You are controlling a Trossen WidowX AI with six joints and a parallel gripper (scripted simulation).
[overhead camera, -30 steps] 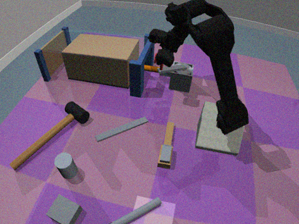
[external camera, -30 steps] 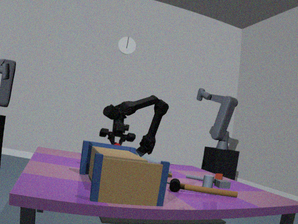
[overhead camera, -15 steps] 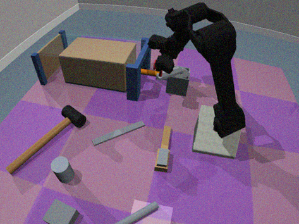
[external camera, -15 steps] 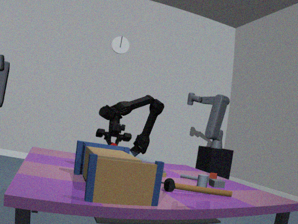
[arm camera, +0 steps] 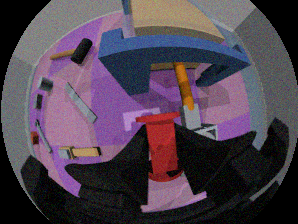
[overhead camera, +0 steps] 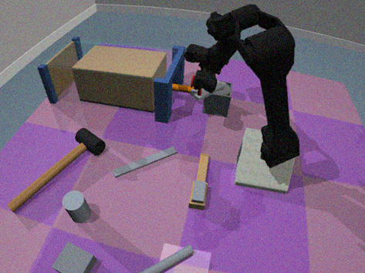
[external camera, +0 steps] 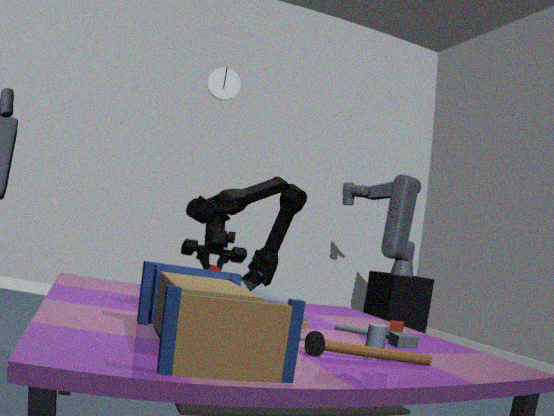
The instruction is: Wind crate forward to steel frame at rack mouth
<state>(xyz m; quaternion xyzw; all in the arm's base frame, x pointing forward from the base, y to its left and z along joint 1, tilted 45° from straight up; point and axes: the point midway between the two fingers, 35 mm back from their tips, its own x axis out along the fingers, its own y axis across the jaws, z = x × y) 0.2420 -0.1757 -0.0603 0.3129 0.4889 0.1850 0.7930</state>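
Note:
The tan crate (overhead camera: 115, 81) (external camera: 210, 282) (arm camera: 170, 15) sits flat in the cubby, its front close behind the blue steel frame (overhead camera: 163, 99) (external camera: 190, 270) (arm camera: 165, 52); whether they touch is unclear. An orange strap (overhead camera: 182, 87) (arm camera: 184, 85) runs from under the frame to the grey winch (overhead camera: 216, 104). My gripper (overhead camera: 196, 86) (external camera: 214, 265) (arm camera: 157, 126) points down over the frame side of the winch, shut on the red grip of the winch handle. The handle's light grey arm shows beside the winch top. The key and its hole are hidden.
The frame stands close to the gripper. A black-headed mallet (overhead camera: 90, 142) (external camera: 315, 343) (arm camera: 81, 51), a flat bar (overhead camera: 145, 161) (arm camera: 80, 102), a wooden-handled tool (overhead camera: 201, 174) (arm camera: 85, 151), a cylinder (overhead camera: 78, 208), a grey block (overhead camera: 74, 263) and a square-ended grey tool (overhead camera: 155, 267) lie away from the winch.

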